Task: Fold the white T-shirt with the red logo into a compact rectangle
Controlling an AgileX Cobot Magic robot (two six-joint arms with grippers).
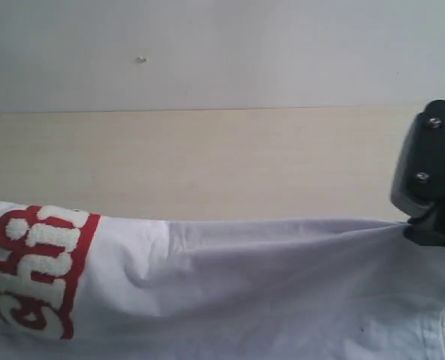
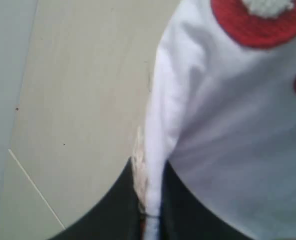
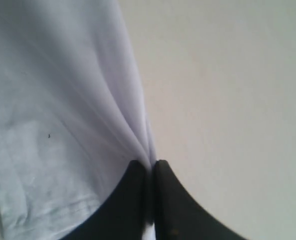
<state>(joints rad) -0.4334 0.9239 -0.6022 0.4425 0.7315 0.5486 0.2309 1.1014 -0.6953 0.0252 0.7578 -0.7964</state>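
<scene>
The white T-shirt (image 1: 267, 285) hangs stretched across the lower half of the exterior view, lifted off the table. Its red logo (image 1: 38, 266) with fuzzy white letters shows at the left end. My right gripper (image 1: 425, 225) pinches the shirt's right end; in the right wrist view its black fingers (image 3: 133, 195) are shut on a bunched fold of the T-shirt (image 3: 63, 125). My left gripper (image 2: 151, 200) is shut on a folded edge of the T-shirt (image 2: 227, 125), with the red logo (image 2: 252, 25) just beyond; this gripper is out of the exterior view.
A pale wooden table (image 1: 207, 161) lies under and behind the shirt, ending at a grey wall (image 1: 245, 45). The tabletop (image 2: 83, 100) shows beside the left gripper, with its edge (image 2: 33, 185) close by.
</scene>
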